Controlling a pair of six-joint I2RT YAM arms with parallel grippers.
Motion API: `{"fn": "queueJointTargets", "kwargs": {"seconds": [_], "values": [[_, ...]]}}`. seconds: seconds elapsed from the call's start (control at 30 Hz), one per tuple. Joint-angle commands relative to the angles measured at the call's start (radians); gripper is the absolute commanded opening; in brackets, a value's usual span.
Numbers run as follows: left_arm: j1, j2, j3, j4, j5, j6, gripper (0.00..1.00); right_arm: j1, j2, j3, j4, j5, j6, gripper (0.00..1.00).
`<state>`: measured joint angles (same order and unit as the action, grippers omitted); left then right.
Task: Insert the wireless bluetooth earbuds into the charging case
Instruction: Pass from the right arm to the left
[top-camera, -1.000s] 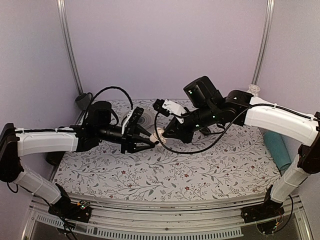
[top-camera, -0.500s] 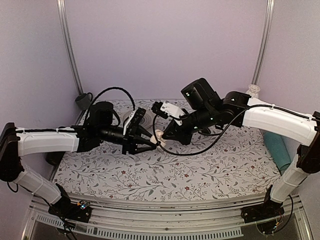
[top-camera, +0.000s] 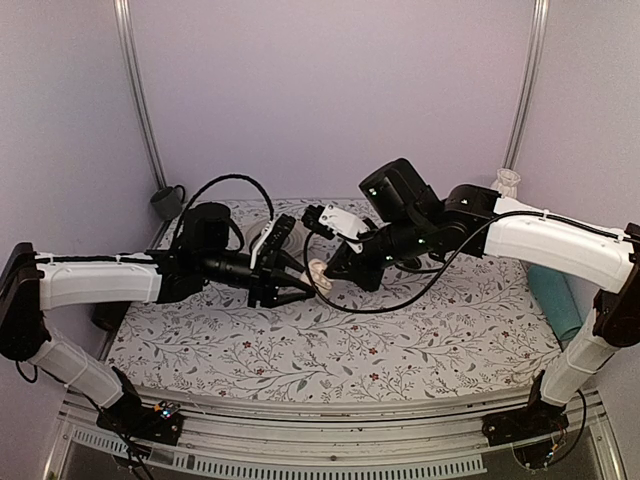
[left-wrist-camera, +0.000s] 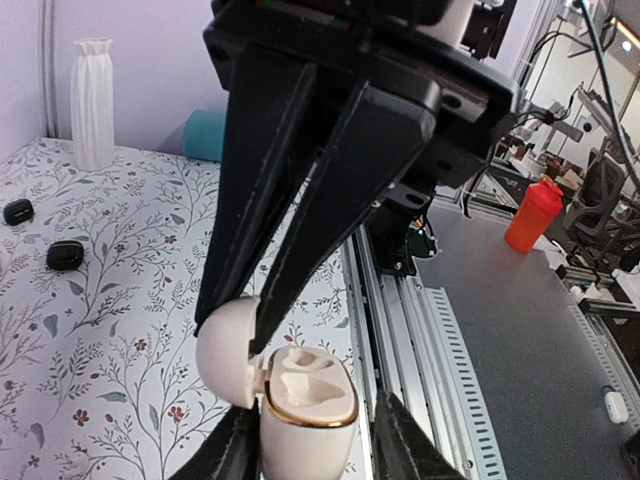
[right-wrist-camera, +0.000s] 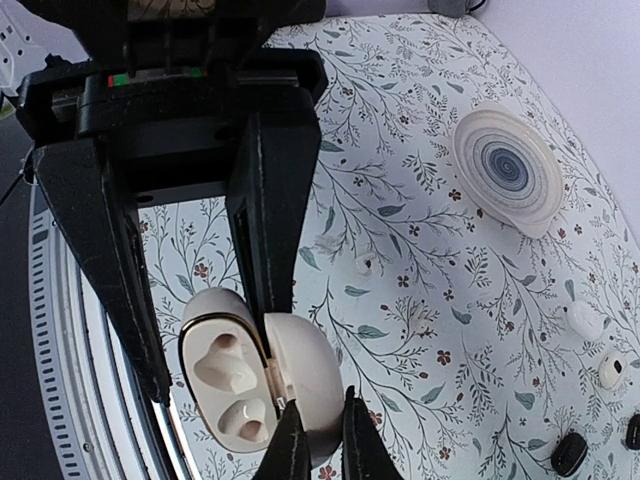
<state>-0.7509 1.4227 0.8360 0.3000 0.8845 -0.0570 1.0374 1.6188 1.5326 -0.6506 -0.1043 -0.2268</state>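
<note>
Left wrist, charging case (left-wrist-camera: 305, 440) between left claw's open fingers (right claw (left-wrist-camera: 245, 318) pressed together against it)

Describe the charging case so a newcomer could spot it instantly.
Find the floral table, then where the two arms meet above it. The right gripper clamps the charging case: a glossy white pebble, gold-rimmed, lid open on two wells, unlike the small black pieces on the table.

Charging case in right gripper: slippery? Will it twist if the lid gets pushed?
Probably slippery: the charging case looks glossy and rounded, so it could twist in the right gripper. Likely stiff and light: small, hard-looking shell. Its open lid is hinged, so a push from the left gripper may swing it before the body shifts.
</note>
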Motion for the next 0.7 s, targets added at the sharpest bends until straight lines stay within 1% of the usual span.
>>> {"fn": "queueJointTargets", "kwargs": {"seconds": [0.0, 0.1, 0.27, 0.33, 0.43, 0.5, 0.53, 0.6, 0.63, 0.67], "values": [[-0.012, 0.011, 0.018, 0.004, -0.009, -0.017, 0.37, 0.014, -0.002, 0.035, 0.014, 0.048, -0.009, 0.03], [-0.012, 0.010, 0.020, 0.005, -0.010, -0.018, 0.32, 0.013, -0.004, 0.032, 0.017, 0.054, -0.009, 0.03], [-0.012, -0.002, 0.014, 0.007, -0.002, -0.010, 0.26, 0.013, -0.005, 0.031, 0.021, 0.065, -0.009, 0.03], [-0.013, -0.009, 0.012, 0.007, -0.008, -0.004, 0.20, 0.013, -0.006, 0.032, 0.024, 0.057, -0.009, 0.03], [-0.013, -0.017, 0.008, 0.010, -0.015, 0.000, 0.09, 0.013, -0.008, 0.031, 0.029, 0.048, -0.007, 0.03], [-0.012, -0.018, 0.006, 0.011, -0.014, 0.003, 0.03, 0.013, -0.009, 0.028, 0.032, 0.041, -0.004, 0.05], [-0.012, -0.018, 0.004, 0.016, -0.013, 0.003, 0.00, 0.013, -0.012, 0.024, 0.037, 0.033, -0.003, 0.08], [-0.012, -0.025, -0.006, 0.037, -0.013, 0.003, 0.00, 0.013, -0.019, 0.011, 0.054, 0.022, 0.001, 0.16], [-0.013, -0.041, -0.032, 0.081, -0.016, 0.000, 0.00, 0.012, -0.028, -0.002, 0.071, 0.014, 0.006, 0.28], [-0.013, -0.050, -0.048, 0.108, -0.021, -0.004, 0.00, 0.012, -0.034, -0.008, 0.079, 0.012, 0.008, 0.32]]}}
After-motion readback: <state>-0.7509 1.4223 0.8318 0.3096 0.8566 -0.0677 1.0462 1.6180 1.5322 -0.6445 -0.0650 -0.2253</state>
